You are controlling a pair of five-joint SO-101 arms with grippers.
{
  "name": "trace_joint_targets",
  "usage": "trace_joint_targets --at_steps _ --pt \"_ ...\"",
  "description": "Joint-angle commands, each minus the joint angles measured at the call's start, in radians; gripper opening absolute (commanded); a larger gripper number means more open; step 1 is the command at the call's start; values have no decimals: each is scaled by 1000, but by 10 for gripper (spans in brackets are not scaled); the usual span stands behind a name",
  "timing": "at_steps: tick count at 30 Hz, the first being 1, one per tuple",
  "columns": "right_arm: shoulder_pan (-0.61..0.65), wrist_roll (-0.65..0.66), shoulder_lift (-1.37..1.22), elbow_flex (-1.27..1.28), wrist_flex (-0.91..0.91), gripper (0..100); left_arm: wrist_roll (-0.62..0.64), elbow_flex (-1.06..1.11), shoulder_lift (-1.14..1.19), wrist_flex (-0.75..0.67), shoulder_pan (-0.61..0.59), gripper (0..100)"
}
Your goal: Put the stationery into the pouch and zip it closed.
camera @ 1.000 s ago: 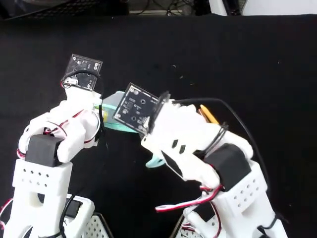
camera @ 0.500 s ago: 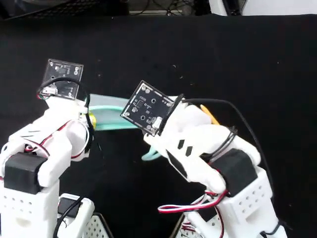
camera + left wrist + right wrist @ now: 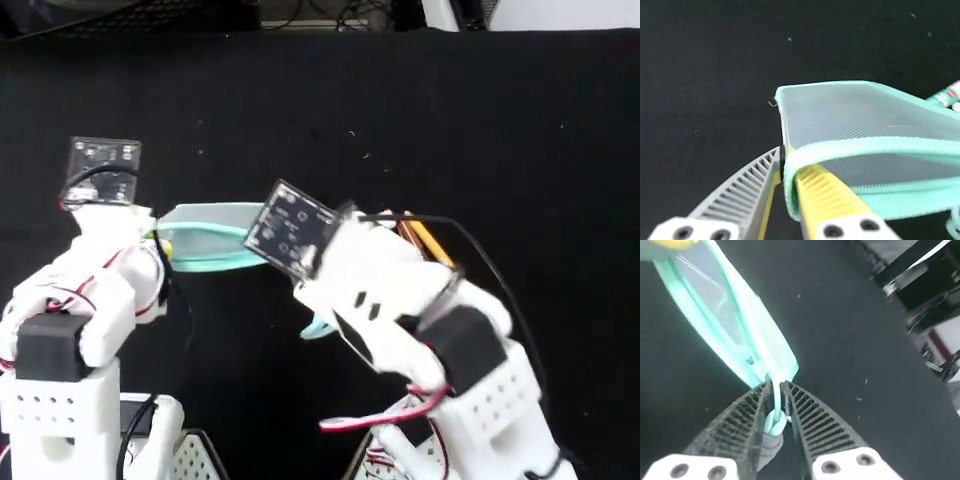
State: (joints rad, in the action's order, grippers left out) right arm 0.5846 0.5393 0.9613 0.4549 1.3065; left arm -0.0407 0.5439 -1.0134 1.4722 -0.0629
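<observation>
Counter [image 3: 520, 120]: black cloth, two white arms side by side at the near edge.

Pouch [image 3: 210, 232]: mint, with a see-through mesh side, long axis running across between the two arms. One claw has each end. Cannot tell from the high view whether it clears the counter.

Left claw [image 3: 788, 162]: clenched on one short end of the pouch. The yellow finger [image 3: 822, 197] lies on the zip-side edge, the grey ribbed finger [image 3: 742, 192] on the far side of the fabric. In the left wrist view the mint zip band runs away from the grip along the pouch's edge. The mesh panel faces the camera, and no contents can be made out through it.

Right claw [image 3: 776, 386]: clenched on the opposite corner of the pouch [image 3: 732, 322]. Both black ribbed fingers are nearly touching, with a thin mint loop [image 3: 774, 421] pinched between them and trailing back toward the wrist. In the high view a mint curl shows below the right arm, near its forearm.

Pencil [image 3: 428, 240]: orange, on the counter just beside the right arm's upper side, partly hidden by the arm and outside the pouch.

Pen [image 3: 946, 95]: mint and white with a red mark, lying on the counter beyond the pouch's far end, outside the pouch. Its kind is unclear, as little of it shows.
</observation>
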Motion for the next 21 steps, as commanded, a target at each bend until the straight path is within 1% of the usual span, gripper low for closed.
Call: trace_joint_targets --at_steps 1,6,9,12,21 --pt "2 2 51 16 -15 12 5 2 -6 -12 -24 33" --pt "-2 6 47 96 -69 12 5 19 -6 -15 -24 33" --pt "-2 2 48 125 -100 12 5 62 -6 -54 -24 33" --pt "2 0 48 140 -118 12 5 79 -6 -63 -24 33" --pt "-3 0 51 148 -94 12 5 77 -6 -61 -24 33"
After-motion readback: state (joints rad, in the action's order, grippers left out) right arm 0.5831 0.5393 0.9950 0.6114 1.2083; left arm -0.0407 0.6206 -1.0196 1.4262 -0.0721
